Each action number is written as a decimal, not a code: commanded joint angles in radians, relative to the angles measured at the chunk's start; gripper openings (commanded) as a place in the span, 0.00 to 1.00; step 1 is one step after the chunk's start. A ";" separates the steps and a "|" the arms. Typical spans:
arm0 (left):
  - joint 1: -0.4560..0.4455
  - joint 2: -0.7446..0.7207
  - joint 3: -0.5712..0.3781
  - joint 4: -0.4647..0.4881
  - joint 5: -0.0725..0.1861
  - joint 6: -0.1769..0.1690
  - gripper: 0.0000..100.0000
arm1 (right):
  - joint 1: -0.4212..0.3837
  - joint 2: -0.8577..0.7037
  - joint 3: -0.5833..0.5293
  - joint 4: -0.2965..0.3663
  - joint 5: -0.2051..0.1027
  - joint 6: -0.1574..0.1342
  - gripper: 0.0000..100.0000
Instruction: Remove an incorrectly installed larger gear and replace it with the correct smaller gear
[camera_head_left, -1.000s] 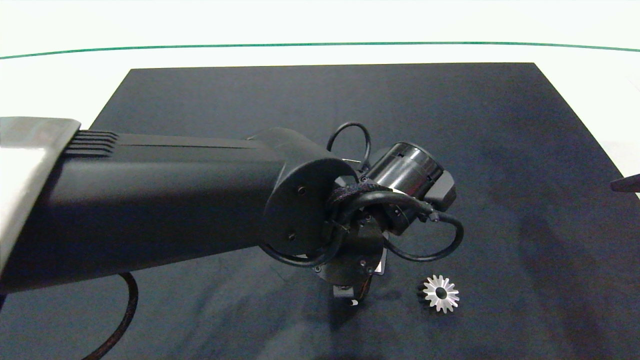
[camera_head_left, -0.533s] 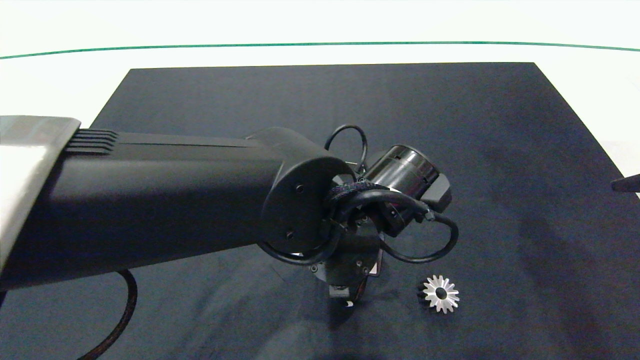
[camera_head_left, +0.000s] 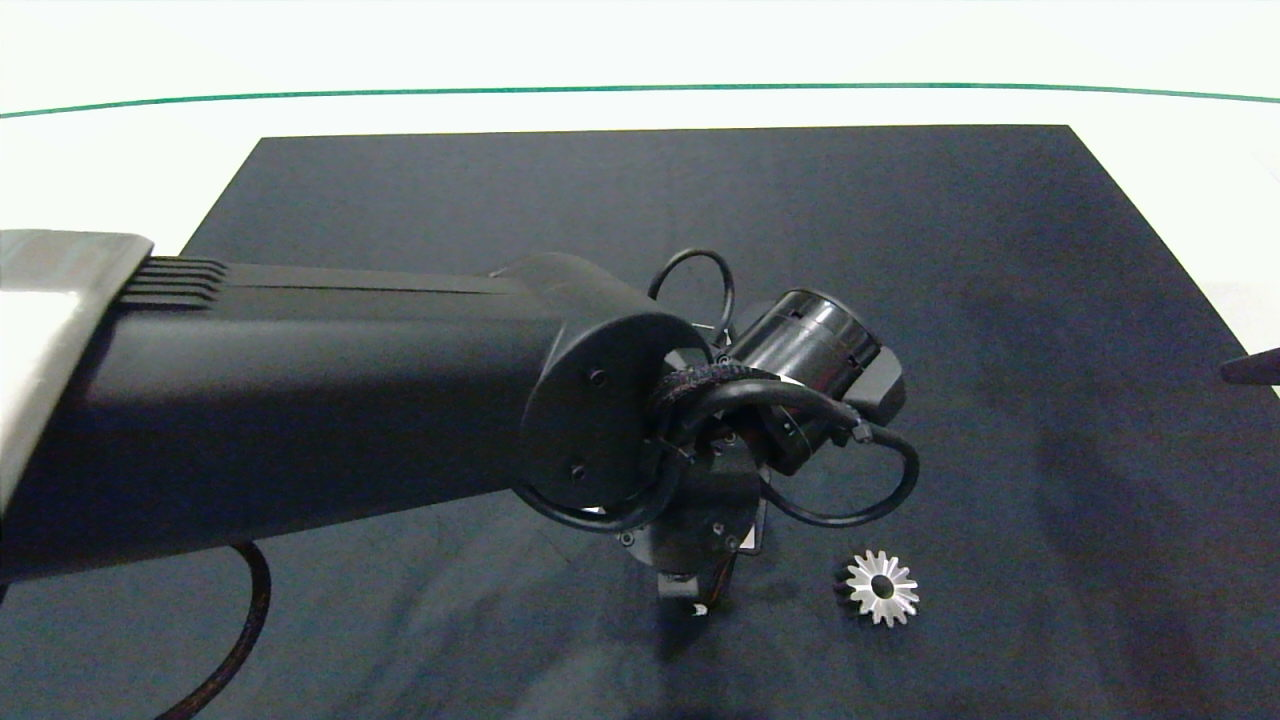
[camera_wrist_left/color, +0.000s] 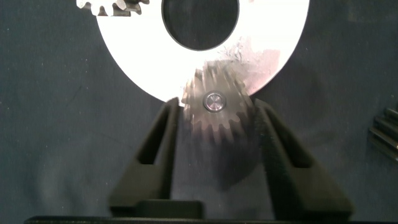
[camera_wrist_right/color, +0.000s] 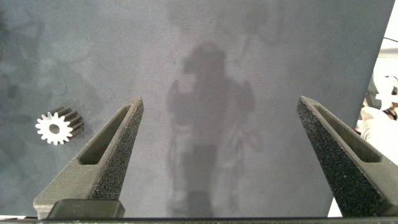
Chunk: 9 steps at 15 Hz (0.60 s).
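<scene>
Left gripper (camera_wrist_left/color: 216, 109): opening to let go of the smaller gear (camera_wrist_left/color: 217, 127), one finger at each flank.
Smaller gear: sits on a pin (camera_wrist_left/color: 214, 101) at the rim of a silver ring plate (camera_wrist_left/color: 143, 56); its teeth are blurred.
Second small gear (camera_wrist_left/color: 112, 6): on the plate's far rim, only partly in view.
Larger gear (camera_head_left: 882, 587): flat on the dark mat (camera_head_left: 900, 250), at 5 o'clock from the left wrist, apart from it.
Right gripper (camera_wrist_right/color: 221, 102): fingers spread wide, holding nothing, above bare mat at the head view's 3 o'clock edge.
</scene>
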 joint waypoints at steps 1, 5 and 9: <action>0.001 -0.008 0.000 0.023 0.005 -0.008 1.00 | 0.001 0.000 0.000 0.005 0.001 -0.001 1.00; 0.075 -0.163 0.003 0.205 0.005 -0.068 1.00 | 0.003 0.002 0.003 0.005 0.001 -0.003 1.00; 0.224 -0.413 0.029 0.434 0.005 -0.177 1.00 | 0.035 0.003 0.019 0.006 -0.001 -0.011 1.00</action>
